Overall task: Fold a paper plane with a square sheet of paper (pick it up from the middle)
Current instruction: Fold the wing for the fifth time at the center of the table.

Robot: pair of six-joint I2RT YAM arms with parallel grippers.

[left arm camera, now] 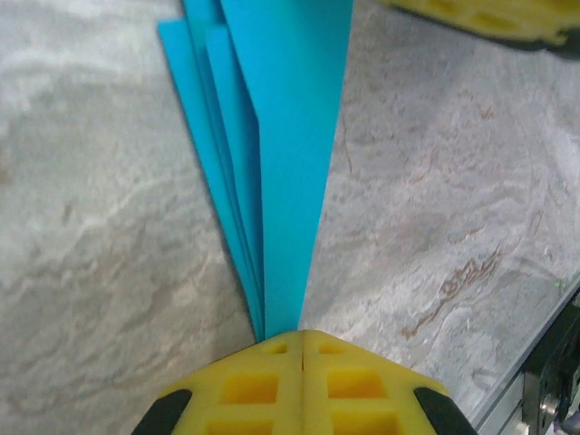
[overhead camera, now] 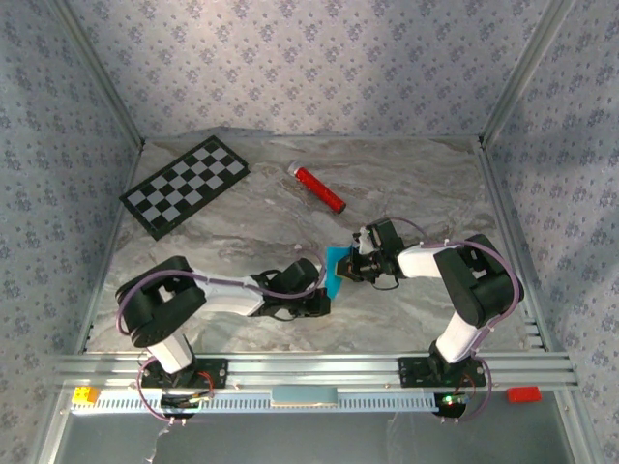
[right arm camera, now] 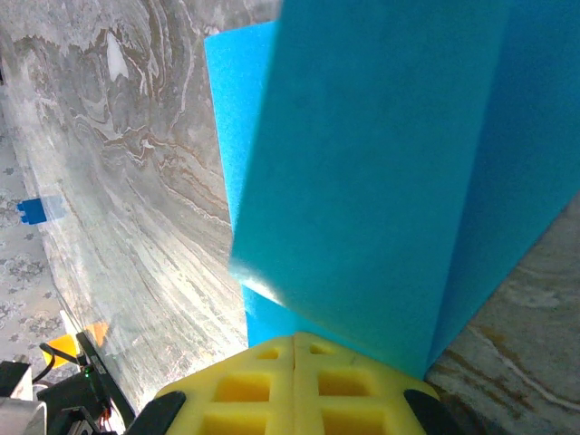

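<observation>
The paper plane is bright cyan-blue paper folded into several layers, held on edge just above the marbled table between both grippers. My left gripper is shut on its near end. In the left wrist view the layers taper into a narrow point pinched between the closed yellow jaws of the left gripper. My right gripper is shut on the far side. Wide cyan flaps rise from the closed yellow jaws of the right gripper in the right wrist view.
A red cylinder lies at the back centre. A black-and-white checkerboard sits at the back left. The metal rail along the near edge carries a yellow block and a red block.
</observation>
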